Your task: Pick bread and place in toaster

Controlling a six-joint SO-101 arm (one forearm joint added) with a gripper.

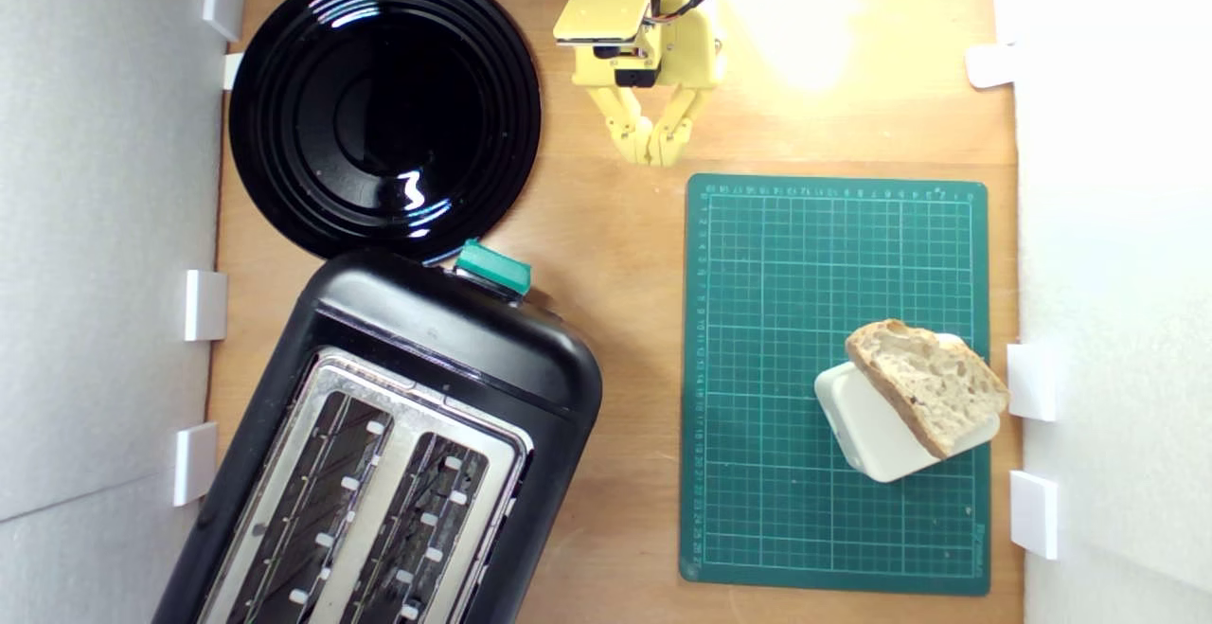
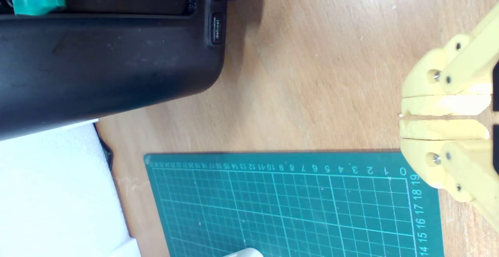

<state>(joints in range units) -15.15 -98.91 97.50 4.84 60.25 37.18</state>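
In the exterior view, the yellow gripper [image 1: 651,152] sits over bare wood near the top of the frame, its fingers pinched together and holding nothing. The bread [image 1: 928,383] lies well apart from it, toward the exterior view's right, leaning on a white plastic box [image 1: 866,430] that stands on the green cutting mat [image 1: 776,321]. The toaster [image 1: 398,454] lies at an angle in the exterior view's lower left, both slots empty, its teal lever knob [image 1: 493,267] facing a round black plate [image 1: 383,108]. In the wrist view, the gripper [image 2: 403,116] shows its two tips nearly meeting, with only a thin slit between them; the mat's numbered corner [image 2: 296,206] lies just beyond, and the toaster's dark side wall [image 2: 109,62] fills one corner of the picture. The bread does not show here; only a sliver of the white box appears. The slice looks unevenly propped, so a grasp from one side could likely tip it off the box or drag the box along, and its irregular shape may catch on a slot edge of the angled toaster.
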